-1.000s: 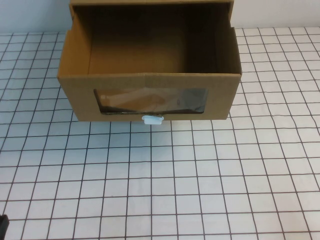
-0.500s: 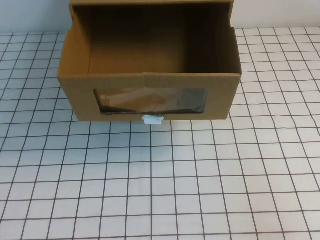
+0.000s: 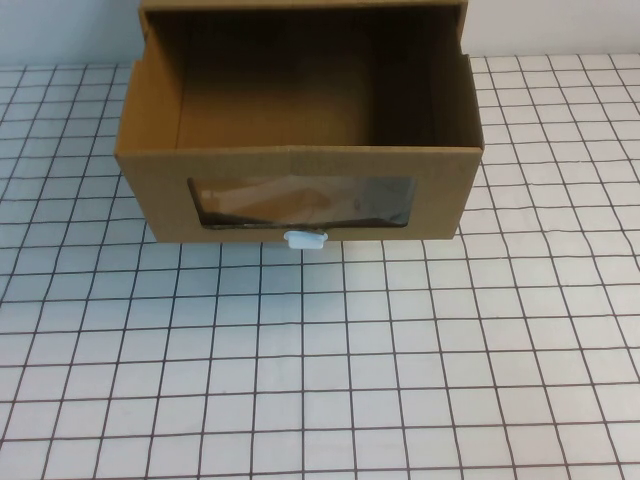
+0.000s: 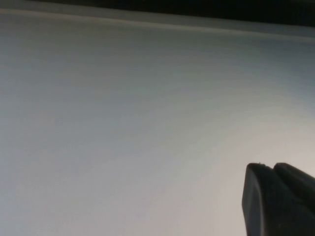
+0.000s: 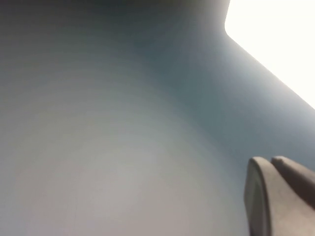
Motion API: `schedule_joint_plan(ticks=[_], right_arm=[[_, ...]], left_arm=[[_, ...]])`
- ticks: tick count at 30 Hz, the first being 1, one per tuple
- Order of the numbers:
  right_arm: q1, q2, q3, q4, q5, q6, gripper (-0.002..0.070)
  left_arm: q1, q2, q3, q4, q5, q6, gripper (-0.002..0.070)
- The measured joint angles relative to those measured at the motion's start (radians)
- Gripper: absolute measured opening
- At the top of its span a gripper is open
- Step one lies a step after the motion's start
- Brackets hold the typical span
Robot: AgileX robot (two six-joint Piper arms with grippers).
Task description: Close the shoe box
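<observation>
The shoe box (image 3: 300,165) is a brown cardboard drawer-style box at the far middle of the table in the high view. Its drawer is pulled out toward me, and the inside looks empty. The front panel has a clear window (image 3: 300,202) with a small white pull tab (image 3: 305,239) under it. Neither arm shows in the high view. The left wrist view shows my left gripper (image 4: 269,167) before a plain pale surface, fingers together. My right gripper (image 5: 269,160) looks the same in the right wrist view, fingers together and holding nothing.
The table (image 3: 320,380) is covered by a white cloth with a dark grid, running from the box's front to the near edge. A pale wall (image 3: 60,30) stands behind the box. The drawer's front overhangs the cloth slightly.
A dark part of the left arm at the near left corner of the high view one second ago has left that view. The box has not moved.
</observation>
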Motion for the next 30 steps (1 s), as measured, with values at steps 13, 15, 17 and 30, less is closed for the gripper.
schedule_joint_plan(ticks=[13,15,17,30], right_arm=[[0.000,0.000,-0.219,-0.034,-0.137,0.000,-0.0013],[0.000,-0.002,-0.338,-0.066,-0.064,0.000,-0.0013],[0.000,-0.002,-0.454,-0.102,0.032,0.000,-0.0013],[0.000,0.225,-1.103,-0.160,0.170,0.001,-0.0014]], left_arm=[[0.000,0.000,-0.192,0.043,-0.064,0.000,-0.0002],[0.000,-0.001,-0.294,0.043,0.005,0.000,-0.0002],[0.000,-0.001,-0.388,0.045,0.087,0.002,-0.0002],[0.000,0.244,-0.878,0.062,0.201,0.135,-0.0002]])
